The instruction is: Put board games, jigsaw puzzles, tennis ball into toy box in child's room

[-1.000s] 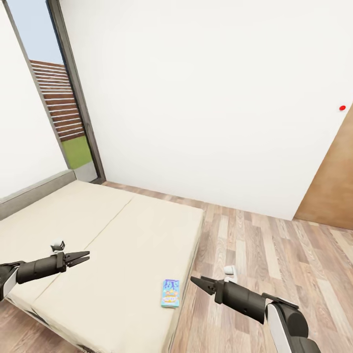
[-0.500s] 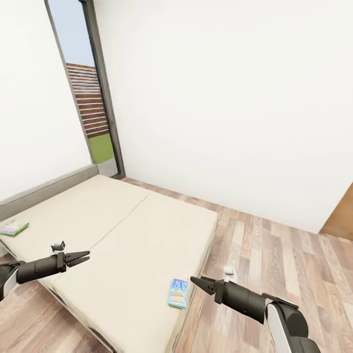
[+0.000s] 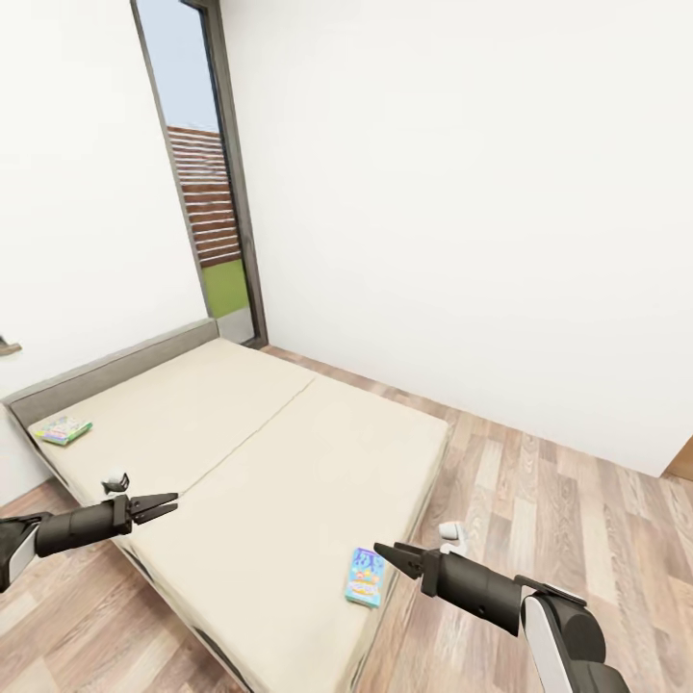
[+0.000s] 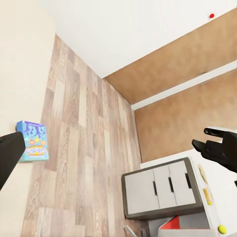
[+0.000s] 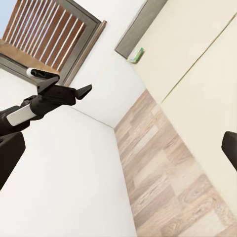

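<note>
Bed (image 3: 241, 452) carries two board games: blue cartoon-printed box (image 3: 366, 577) flat at near right edge; second green-printed box (image 3: 64, 429) at far left corner by headboard. Left gripper (image 3: 166, 502) over bed's left edge, right gripper (image 3: 385, 552) beside blue box; both open, empty.

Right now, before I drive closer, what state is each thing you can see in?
Blue board game: flat on the bed, at its near edge.
Second board game: flat on the bed's far corner, by the headboard.
Bed: otherwise bare.
Left gripper: open, empty, above the bed.
Right gripper: open, empty, beside the blue game.
Tennis ball: on the table.
</note>
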Controlling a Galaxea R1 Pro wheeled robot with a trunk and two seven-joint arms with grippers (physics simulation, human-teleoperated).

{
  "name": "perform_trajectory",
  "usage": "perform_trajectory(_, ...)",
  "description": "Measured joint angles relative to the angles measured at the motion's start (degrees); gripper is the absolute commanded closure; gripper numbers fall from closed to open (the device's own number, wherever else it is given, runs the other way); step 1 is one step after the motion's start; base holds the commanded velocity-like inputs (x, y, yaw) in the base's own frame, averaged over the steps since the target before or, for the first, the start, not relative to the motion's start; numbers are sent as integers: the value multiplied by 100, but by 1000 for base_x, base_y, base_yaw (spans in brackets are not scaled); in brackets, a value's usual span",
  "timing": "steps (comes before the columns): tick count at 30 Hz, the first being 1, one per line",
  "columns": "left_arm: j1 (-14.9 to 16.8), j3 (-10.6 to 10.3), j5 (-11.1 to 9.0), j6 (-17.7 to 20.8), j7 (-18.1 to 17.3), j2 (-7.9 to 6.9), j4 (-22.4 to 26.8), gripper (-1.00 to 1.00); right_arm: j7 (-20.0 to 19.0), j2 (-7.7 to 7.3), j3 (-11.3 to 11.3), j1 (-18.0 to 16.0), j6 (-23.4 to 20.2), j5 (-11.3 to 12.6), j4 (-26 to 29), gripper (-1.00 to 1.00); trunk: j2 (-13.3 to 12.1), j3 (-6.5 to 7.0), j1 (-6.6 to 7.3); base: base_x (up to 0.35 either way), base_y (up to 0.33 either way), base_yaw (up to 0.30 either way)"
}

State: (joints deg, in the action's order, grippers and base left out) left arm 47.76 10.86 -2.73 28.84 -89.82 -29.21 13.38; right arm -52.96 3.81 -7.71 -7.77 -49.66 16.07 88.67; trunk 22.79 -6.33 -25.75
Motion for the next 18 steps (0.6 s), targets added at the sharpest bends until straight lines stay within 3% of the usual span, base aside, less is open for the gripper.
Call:
perform_trajectory(8,0,0,3,-18,1,20,0,-100,-3,-7,0,0,0,11,1,-100,0,0,0,0,-158,9)
perform_trajectory(18,-1,0,5,-43,-1,18,1,-100,-8,-8,6,-1,1,25,-1,-100,1,42,0,0,-34,106)
